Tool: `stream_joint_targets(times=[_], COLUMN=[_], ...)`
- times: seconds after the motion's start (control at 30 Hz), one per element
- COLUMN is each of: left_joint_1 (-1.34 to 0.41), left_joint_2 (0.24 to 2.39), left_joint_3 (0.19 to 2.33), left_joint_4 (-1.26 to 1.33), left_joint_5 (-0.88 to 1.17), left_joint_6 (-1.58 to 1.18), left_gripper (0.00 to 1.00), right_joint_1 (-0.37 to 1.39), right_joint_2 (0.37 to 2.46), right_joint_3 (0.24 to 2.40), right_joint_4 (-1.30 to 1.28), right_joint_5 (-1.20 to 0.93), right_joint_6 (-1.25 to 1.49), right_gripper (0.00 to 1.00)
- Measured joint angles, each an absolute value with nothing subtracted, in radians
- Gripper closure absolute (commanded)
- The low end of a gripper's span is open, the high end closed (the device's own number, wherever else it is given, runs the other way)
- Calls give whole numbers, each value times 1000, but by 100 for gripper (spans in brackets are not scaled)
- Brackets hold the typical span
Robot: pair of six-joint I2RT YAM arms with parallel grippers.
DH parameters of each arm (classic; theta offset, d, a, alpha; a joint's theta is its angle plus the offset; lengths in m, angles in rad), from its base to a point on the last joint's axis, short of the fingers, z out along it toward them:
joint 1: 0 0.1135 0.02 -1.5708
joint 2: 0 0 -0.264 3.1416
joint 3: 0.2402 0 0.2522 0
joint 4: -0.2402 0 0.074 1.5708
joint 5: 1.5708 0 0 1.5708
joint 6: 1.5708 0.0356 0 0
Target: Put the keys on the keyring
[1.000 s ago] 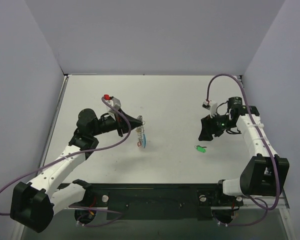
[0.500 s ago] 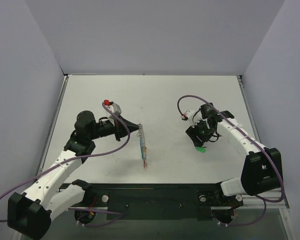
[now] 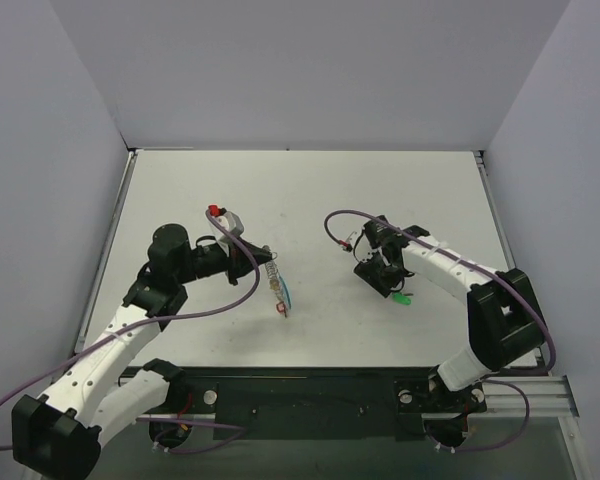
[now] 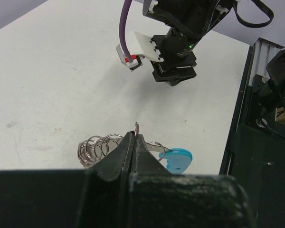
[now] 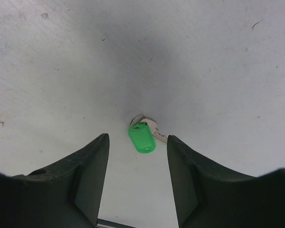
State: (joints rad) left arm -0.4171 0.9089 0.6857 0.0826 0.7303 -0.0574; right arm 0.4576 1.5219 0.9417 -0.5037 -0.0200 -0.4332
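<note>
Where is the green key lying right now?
In the top view, the green key lies on the table right of centre, beside the right gripper; the right wrist view shows it between the open fingers, untouched.

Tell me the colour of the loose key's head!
Bright green: the key shows best in the right wrist view.

Glossy plastic key [image 5: 142, 138], matt table [image 5: 204, 57]

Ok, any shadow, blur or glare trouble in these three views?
Right wrist: soft shadow beyond the green key, key sharp. Left wrist: left claw a dark featureless mass along the bottom, keyring crisp. Top external: even light, no glare.
</note>
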Motion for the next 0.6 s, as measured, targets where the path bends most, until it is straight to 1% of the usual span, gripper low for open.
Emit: stream_joint_targets(times=[0.13, 0.6], left_joint_1=[-417, -417], left_joint_2=[887, 875], left_joint_3=[687, 687], left_joint_4=[48, 29], left_joint_5=[712, 706], left_joint_6=[-36, -17], left_gripper=[100, 100], right_joint_1=[488, 561], right_joint_2=[1575, 1662], right_joint_3=[942, 944], right_joint_4=[-500, -500], right_joint_5=[43, 171], right_joint_6=[-406, -389], right_gripper=[59, 60])
